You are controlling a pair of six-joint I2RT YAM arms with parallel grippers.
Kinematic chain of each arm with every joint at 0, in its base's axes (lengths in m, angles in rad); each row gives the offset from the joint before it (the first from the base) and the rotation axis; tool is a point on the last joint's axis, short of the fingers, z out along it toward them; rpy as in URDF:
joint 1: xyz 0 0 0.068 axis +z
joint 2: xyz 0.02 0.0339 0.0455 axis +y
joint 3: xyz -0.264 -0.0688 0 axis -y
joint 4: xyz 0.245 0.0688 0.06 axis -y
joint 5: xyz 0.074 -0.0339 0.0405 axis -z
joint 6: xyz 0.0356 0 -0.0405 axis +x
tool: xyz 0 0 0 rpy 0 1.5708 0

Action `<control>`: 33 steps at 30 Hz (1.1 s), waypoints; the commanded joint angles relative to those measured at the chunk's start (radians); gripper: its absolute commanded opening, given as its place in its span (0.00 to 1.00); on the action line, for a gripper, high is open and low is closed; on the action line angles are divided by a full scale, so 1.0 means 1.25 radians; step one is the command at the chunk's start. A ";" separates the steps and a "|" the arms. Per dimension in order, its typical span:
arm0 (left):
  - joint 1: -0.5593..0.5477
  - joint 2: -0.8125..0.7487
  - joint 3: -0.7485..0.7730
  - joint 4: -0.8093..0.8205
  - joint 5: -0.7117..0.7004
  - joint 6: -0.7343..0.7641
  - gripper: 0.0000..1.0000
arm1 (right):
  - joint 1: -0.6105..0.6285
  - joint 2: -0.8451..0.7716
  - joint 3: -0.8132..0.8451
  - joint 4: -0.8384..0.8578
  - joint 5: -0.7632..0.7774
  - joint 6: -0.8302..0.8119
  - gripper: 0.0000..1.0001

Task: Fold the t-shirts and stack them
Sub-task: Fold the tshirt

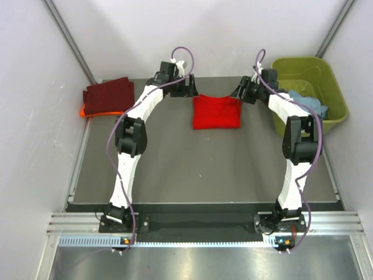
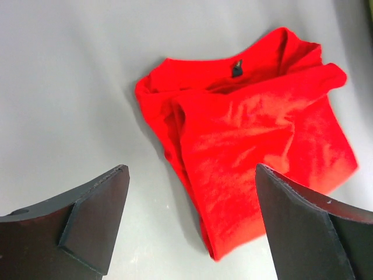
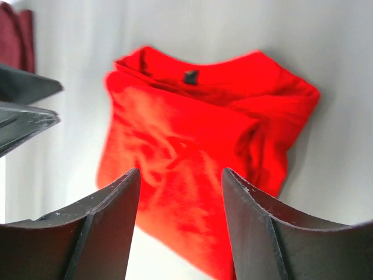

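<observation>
At the far left corner of the table (image 1: 192,169), a folded maroon shirt (image 1: 109,95) lies on an orange shirt (image 1: 87,112), of which only an edge shows; this looks like the stack begun. The left gripper (image 2: 191,169) hangs released and empty, jaws wide, just beside the red shirt (image 1: 217,112). That shirt lies folded small near the middle of the far edge. The right gripper (image 3: 180,172), likewise released and empty, hangs at the shirt's other side. By the far right corner, the light blue shirt (image 1: 308,103) sits crumpled in the green tub (image 1: 326,73). By my judgement, the red one awaits stacking and the blue one is not yet begun.
</observation>
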 commanded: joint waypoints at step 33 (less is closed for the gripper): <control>0.024 0.218 -0.001 0.106 0.201 -0.147 0.89 | 0.044 0.122 0.037 0.018 0.020 0.007 0.58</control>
